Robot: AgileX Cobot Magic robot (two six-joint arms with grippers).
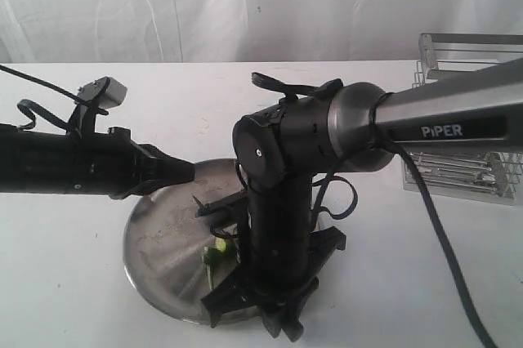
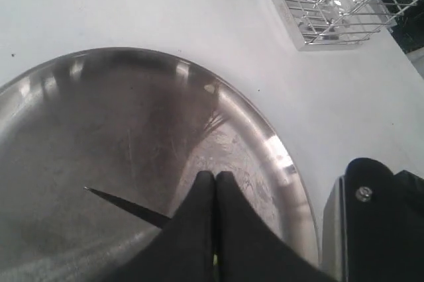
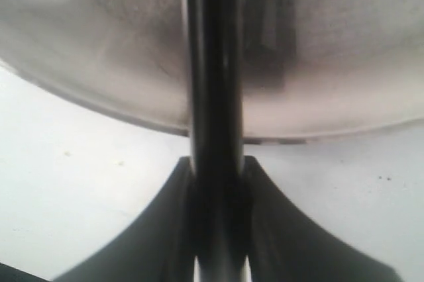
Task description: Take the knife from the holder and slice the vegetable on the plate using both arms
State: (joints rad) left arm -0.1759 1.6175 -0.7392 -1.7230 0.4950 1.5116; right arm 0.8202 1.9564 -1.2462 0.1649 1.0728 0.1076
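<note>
In the exterior view the green chili [image 1: 216, 253] lies at lower centre on the steel plate [image 1: 159, 234], just left of the right gripper [image 3: 217, 166], which is clamped on the knife [image 3: 215, 83] handle, blade pointing up-left past it; the left gripper [image 2: 215, 179], pinched together, sits farther off.

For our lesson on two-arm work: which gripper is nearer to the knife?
Right. The right gripper is shut on the knife handle; the left gripper, shut, is over the plate, near the blade's tip.
</note>
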